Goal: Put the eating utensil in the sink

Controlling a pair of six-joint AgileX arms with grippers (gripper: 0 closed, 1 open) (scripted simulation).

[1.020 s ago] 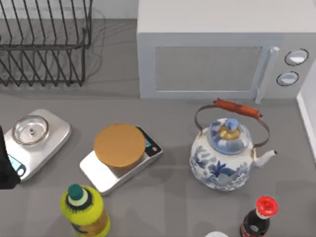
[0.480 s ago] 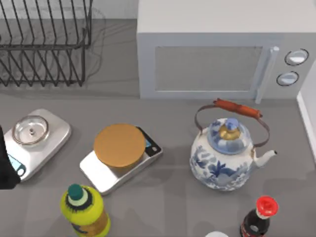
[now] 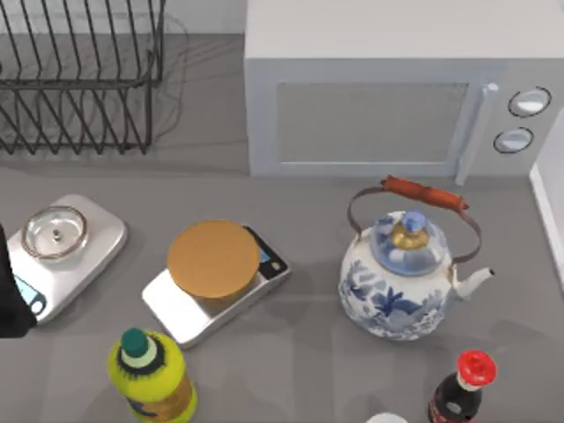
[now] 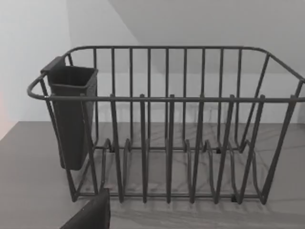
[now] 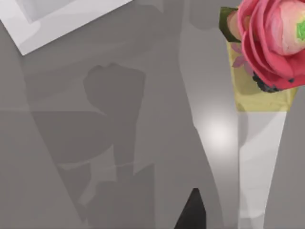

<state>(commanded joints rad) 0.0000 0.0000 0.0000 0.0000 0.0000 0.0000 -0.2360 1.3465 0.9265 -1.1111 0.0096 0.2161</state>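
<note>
White sheet metal makes up the largest thing here, a microwave (image 3: 397,88) at the back of the grey table (image 3: 308,370), with 2 round dials (image 3: 520,119) on its right end. Next down in size is the black wire dish rack (image 3: 79,79) at the back left, a dark utensil cup (image 4: 71,114) hung on one end of it. Then comes the blue-and-white porcelain teapot (image 3: 401,282), 2 steel kitchen scales (image 3: 216,295), one bearing an orange disc (image 3: 213,258) and the other a small glass lid (image 3: 55,231), a yellow bottle (image 3: 150,374), a red-capped sauce bottle (image 3: 463,388), and pink artificial flowers (image 5: 274,40).

No fork, spoon or knife can be made out, and no sink either, so I judge the task barely begun: the utensil has yet to be found, grasped and carried.

No label or writing is legible.

The left arm (image 3: 11,300) sits at the table's left edge; whether either gripper is spread or pressed together I cannot tell.
</note>
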